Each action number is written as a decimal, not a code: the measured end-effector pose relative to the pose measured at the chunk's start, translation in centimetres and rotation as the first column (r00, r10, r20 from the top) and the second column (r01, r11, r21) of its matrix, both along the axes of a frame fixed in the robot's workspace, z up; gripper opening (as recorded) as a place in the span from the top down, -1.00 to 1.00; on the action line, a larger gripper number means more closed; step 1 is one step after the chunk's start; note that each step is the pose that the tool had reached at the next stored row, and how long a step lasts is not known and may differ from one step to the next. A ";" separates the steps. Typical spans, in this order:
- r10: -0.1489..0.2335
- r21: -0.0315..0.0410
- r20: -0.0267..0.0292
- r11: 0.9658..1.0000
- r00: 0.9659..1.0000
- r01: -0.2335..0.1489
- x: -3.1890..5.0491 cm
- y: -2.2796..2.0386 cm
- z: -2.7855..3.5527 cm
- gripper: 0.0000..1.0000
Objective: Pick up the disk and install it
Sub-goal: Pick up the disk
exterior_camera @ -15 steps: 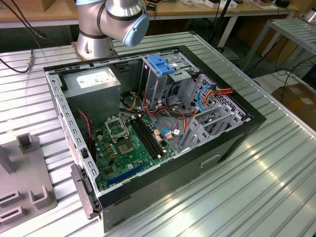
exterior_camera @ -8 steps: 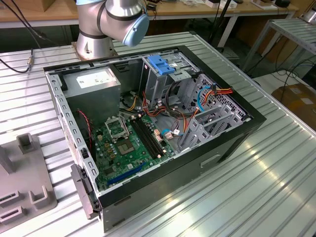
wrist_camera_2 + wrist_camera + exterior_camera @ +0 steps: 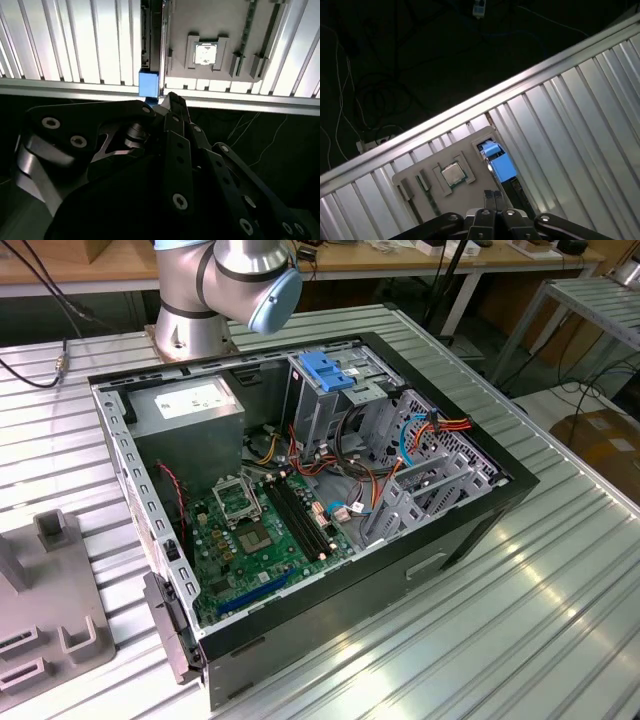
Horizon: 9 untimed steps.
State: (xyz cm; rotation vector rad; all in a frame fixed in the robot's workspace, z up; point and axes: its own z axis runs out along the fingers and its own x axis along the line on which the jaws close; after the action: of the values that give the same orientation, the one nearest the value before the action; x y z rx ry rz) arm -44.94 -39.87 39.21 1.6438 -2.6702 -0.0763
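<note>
**Disk on edge in the tray, jaws over it, no grasp yet**

In the first wrist view we see the gripper (image 3: 492, 196) hanging above the grey fixture tray (image 3: 470, 150). Its fingers look pinched together with nothing between them. The disk (image 3: 500, 167) stands on edge in a slot at the tray's rim, near the processor chip (image 3: 452, 174). Its blue end points toward the table edge. The disk's long axis runs parallel to the table slats. The fingertips sit well above its thin upper edge, apparently not touching. In the exterior view the tray lies at about 8 o'clock from the computer case (image 3: 400, 580), close beside it. We judge the pick not made.
</note>
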 end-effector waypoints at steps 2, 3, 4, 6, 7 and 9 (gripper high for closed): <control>0.028 0.000 0.000 1.000 1.000 -0.028 0.00 0.00 0.01 0.80; 0.044 0.000 0.000 0.999 0.999 -0.044 0.00 0.00 0.00 0.80; 0.059 0.000 0.000 0.998 0.998 -0.059 0.00 0.00 0.00 0.80; 0.105 0.000 0.000 0.994 0.994 -0.105 0.00 0.00 0.00 0.80; 0.123 0.000 0.000 0.992 0.992 -0.123 0.00 0.00 0.00 0.80; 0.167 0.000 0.000 0.986 0.986 -0.167 0.00 0.00 0.00 0.80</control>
State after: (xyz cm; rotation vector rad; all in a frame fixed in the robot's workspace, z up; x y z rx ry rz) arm -44.94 -39.87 39.21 1.8599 -2.5193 -0.0752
